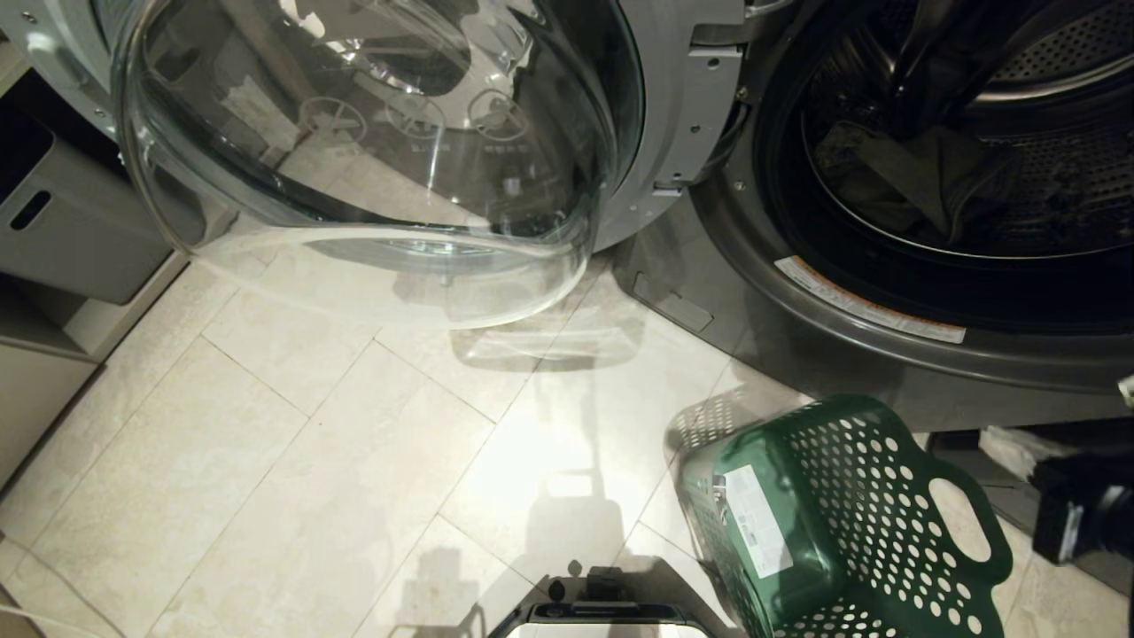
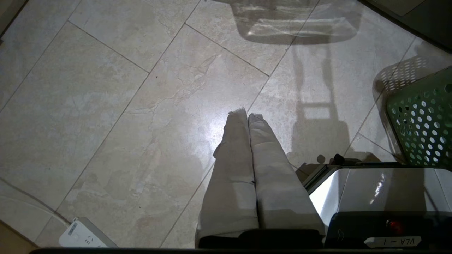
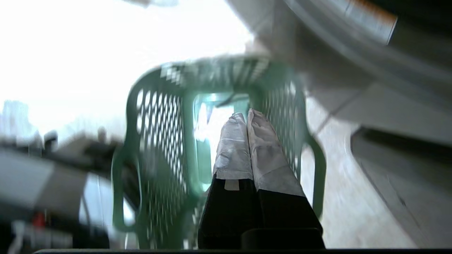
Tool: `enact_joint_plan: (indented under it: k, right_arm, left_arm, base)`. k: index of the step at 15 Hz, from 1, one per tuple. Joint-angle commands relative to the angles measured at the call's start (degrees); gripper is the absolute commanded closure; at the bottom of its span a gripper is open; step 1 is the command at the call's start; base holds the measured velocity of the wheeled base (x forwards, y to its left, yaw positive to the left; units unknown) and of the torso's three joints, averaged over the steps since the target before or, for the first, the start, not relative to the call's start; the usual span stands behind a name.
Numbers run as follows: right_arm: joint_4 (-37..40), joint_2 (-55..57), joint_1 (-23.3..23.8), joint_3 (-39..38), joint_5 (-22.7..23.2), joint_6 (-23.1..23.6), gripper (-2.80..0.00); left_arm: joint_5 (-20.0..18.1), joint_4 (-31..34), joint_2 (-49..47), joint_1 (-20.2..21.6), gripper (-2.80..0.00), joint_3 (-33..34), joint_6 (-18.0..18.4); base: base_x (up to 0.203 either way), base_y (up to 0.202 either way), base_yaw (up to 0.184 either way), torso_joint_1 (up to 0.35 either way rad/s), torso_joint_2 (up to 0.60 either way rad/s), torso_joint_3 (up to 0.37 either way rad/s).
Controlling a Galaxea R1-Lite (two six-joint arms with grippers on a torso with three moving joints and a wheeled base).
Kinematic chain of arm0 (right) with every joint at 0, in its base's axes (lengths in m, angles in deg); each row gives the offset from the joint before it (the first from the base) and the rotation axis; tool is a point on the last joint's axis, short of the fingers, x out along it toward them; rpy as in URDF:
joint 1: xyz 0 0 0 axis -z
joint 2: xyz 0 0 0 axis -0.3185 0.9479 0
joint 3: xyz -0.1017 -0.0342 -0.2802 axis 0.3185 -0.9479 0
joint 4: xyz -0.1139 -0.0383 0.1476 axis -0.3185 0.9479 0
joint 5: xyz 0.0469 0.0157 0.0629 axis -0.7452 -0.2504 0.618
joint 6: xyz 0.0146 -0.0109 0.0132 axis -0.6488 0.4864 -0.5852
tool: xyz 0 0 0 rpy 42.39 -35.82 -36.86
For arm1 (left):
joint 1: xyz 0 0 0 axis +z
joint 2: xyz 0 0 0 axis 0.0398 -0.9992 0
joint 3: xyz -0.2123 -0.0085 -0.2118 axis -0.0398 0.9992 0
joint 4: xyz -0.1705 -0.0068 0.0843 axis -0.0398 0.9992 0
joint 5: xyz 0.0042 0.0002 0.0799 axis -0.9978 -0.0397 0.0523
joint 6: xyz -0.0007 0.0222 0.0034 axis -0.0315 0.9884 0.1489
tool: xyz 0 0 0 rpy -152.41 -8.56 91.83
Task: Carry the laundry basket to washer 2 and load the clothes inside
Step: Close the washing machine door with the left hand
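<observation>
Since the laundry basket [image 1: 842, 523] lies tipped on its side on the floor [image 1: 310, 461] just in front of the open washer [image 1: 886, 221], with dark fabric showing in the drum [image 1: 957, 177] and no denim visible in the basket, the loading looks done and the step in hand is probably pulling the right arm clear. The right gripper [image 3: 246, 116] has its fingers pressed together and empty, pointing into the basket's mouth, so it should back out without catching the perforated wall or handle. The left gripper [image 2: 246, 113], fingers also together, hangs idle over bare floor.
</observation>
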Motion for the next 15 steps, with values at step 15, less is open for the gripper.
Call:
enact_joint_plan:
  k: [15]
  right_arm:
    - [34.11, -61.09, 6.63, -16.49, 1.29, -0.22, 0.0]
  left_arm:
    - [-0.02, -0.09, -0.07, -0.04, 0.0, 0.0, 0.0]
  base:
    - [0.0, 0.0, 0.0, 0.0, 0.0, 0.0]
